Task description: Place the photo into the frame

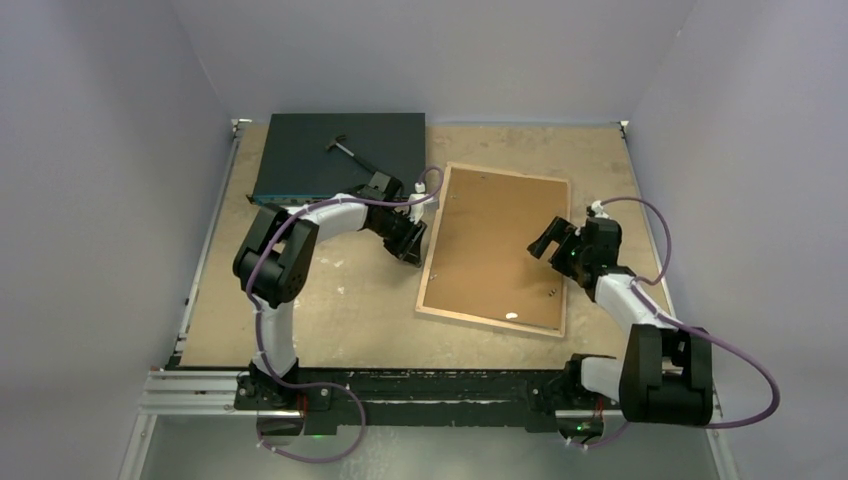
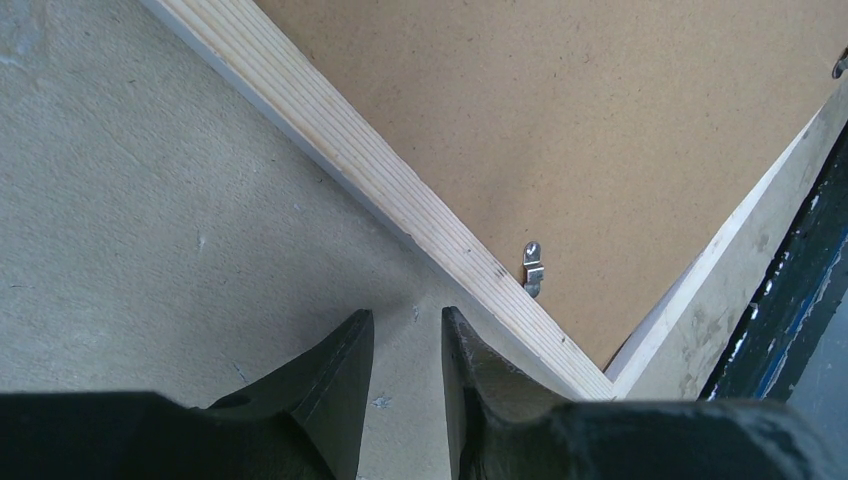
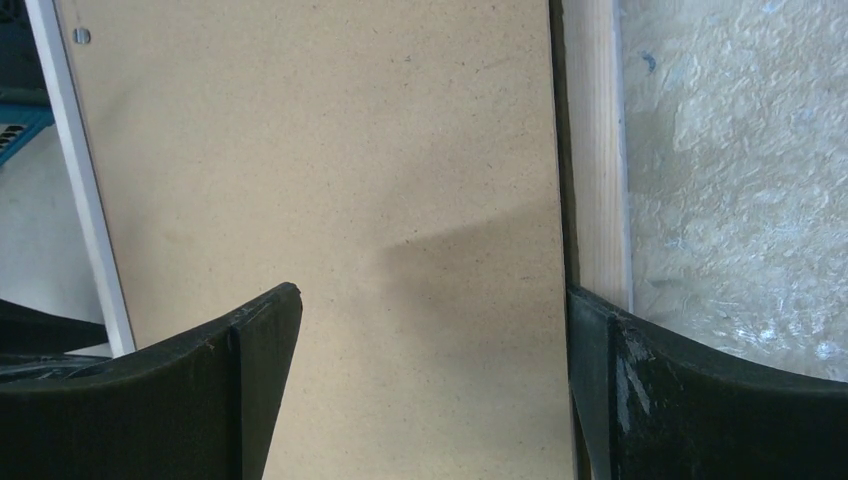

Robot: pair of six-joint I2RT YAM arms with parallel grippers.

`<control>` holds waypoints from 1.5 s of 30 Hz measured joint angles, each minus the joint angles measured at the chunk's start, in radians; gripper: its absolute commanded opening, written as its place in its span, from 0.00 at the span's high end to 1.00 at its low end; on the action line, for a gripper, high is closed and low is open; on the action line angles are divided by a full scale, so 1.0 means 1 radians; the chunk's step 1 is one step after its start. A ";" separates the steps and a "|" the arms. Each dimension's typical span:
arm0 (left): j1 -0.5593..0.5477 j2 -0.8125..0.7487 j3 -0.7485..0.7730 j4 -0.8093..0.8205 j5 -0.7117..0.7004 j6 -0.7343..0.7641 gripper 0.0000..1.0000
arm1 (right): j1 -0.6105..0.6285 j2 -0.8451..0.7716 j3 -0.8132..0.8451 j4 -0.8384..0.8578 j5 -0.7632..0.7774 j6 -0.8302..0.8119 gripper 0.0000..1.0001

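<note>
The frame (image 1: pixel 433 240) lies face down on the table, its light wood rim up, with the plain brown backing board (image 1: pixel 495 250) inside it. The photo is not in view. My left gripper (image 1: pixel 412 250) sits low on the table just outside the frame's left rail (image 2: pixel 400 190), its jaws a narrow gap apart and empty (image 2: pixel 405 318). A small metal clip (image 2: pixel 533 268) sits on the board by that rail. My right gripper (image 1: pixel 545 243) is wide open and empty (image 3: pixel 435 300) over the board (image 3: pixel 350 150), one finger (image 3: pixel 640 390) by the right rail (image 3: pixel 595 150).
A dark flat box (image 1: pixel 335 155) with a black tool (image 1: pixel 350 152) on it lies at the back left, close to the frame's far left corner. The table's dark front edge shows in the left wrist view (image 2: pixel 810 300). White walls enclose the table.
</note>
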 measured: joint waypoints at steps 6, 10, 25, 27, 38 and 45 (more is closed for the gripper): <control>0.000 0.000 0.000 0.000 -0.001 0.000 0.71 | 0.059 0.001 0.064 -0.063 0.072 -0.019 0.01; 0.000 0.000 0.000 0.000 -0.002 0.000 0.71 | 0.102 0.020 0.105 -0.107 0.121 -0.038 0.01; 0.002 0.000 0.000 -0.005 -0.006 0.002 0.73 | 0.200 0.065 0.172 -0.227 0.311 -0.054 0.01; 0.002 0.000 0.000 -0.005 -0.006 0.002 0.74 | 0.203 0.065 0.189 -0.230 0.320 -0.054 0.01; 0.001 0.000 0.000 -0.005 -0.005 0.001 0.75 | 0.208 0.053 0.232 -0.251 0.335 -0.047 0.10; 0.001 0.000 0.002 -0.020 -0.005 0.000 0.75 | 0.204 0.150 0.335 -0.208 0.330 -0.048 0.95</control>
